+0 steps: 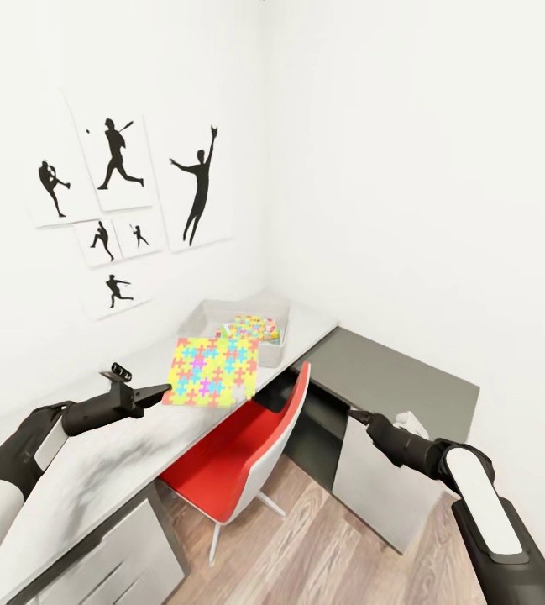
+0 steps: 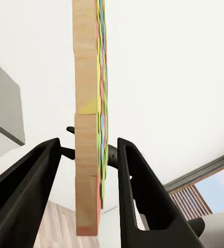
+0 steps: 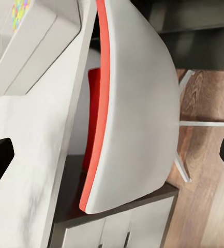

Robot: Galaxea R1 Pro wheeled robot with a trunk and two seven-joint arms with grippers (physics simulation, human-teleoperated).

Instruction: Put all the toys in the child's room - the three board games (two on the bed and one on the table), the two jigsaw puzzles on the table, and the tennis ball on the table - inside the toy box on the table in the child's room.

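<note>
A red chair (image 1: 247, 454) with a white back stands on the wood floor (image 1: 339, 546). Black sports pictures (image 1: 121, 202) hang on the white wall (image 1: 406, 168).

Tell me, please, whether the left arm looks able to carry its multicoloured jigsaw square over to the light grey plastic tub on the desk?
Probably yes. The left hand holds the multicoloured jigsaw square above the pale grey desk top, and the light grey plastic tub lies just beyond the square, with nothing standing between them.

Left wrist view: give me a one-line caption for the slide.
Left gripper clamps a thin multicoloured jigsaw puzzle seen edge-on, held up against the white wall.
</note>
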